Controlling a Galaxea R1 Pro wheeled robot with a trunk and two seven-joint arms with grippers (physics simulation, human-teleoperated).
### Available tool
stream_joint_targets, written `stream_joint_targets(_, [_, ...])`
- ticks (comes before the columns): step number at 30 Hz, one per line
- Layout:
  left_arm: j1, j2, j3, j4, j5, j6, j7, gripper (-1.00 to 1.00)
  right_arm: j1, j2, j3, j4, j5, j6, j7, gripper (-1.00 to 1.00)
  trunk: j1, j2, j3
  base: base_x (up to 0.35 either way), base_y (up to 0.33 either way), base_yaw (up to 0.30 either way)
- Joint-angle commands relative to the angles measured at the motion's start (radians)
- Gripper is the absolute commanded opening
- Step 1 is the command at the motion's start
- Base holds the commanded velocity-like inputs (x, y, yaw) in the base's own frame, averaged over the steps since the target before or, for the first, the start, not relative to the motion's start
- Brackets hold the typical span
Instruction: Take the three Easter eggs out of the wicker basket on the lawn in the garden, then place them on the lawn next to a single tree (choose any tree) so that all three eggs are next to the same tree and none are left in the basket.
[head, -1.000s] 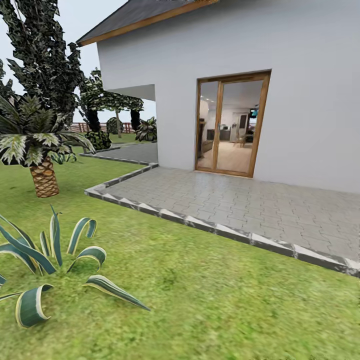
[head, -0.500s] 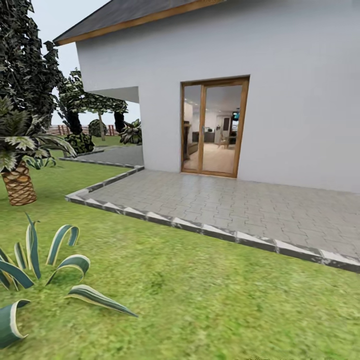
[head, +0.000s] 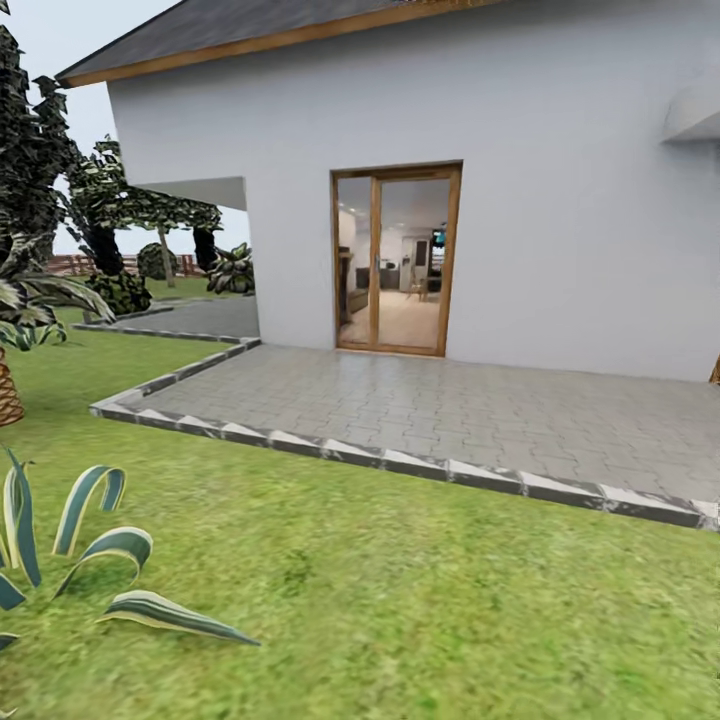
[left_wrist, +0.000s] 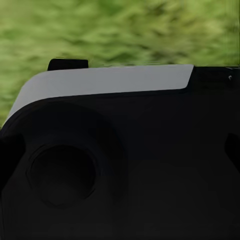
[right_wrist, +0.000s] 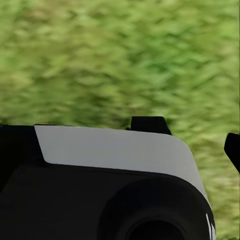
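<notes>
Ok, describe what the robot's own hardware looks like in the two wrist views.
Both wrist views show bulky matte black housings over blurred lawn. Each carries a smooth light grey, round-cornered panel, on the left and on the right. A round recessed socket sits in the left housing. Small black tabs poke above the panels. No cables show; whether the claws are open cannot be told.
</notes>
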Motion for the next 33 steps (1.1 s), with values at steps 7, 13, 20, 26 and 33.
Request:
stream_joint_targets(7, [0.001, 0.000, 0.000, -0.001, 0.004, -0.001, -0.003, 1.00, -0.001, 0.000, -0.001, 0.001, 0.000, -0.004, 0.000, 1.00, 0.000, 0.000, 0.000, -0.232, 0.226, -0.026])
stream_joint_targets(13, [0.001, 0.000, 0.000, -0.001, 0.004, -0.001, -0.003, 1.00, -0.001, 0.000, -0.001, 0.001, 0.000, -0.004, 0.000, 1.00, 0.000, 0.000, 0.000, -0.187, 0.279, 0.000])
stream_joint_targets(20, [0.001, 0.000, 0.000, -0.001, 0.004, -0.001, -0.003, 1.00, -0.001, 0.000, -0.001, 0.001, 0.000, -0.004, 0.000, 1.00, 0.000, 0.000, 0.000, -0.054, 0.311, 0.000])
stream_joint_targets(26, [0.001, 0.000, 0.000, -0.001, 0.004, -0.001, -0.003, 1.00, -0.001, 0.000, -0.001, 0.001, 0.000, -0.004, 0.000, 1.00, 0.000, 0.000, 0.000, -0.006, 0.320, 0.000])
stream_joint_targets(33, [0.001, 0.000, 0.000, -0.001, 0.004, -0.001, -0.003, 1.00, -0.001, 0.000, -0.001, 0.001, 0.000, -0.004, 0.000, 1.00, 0.000, 0.000, 0.000, -0.082, 0.299, 0.000])
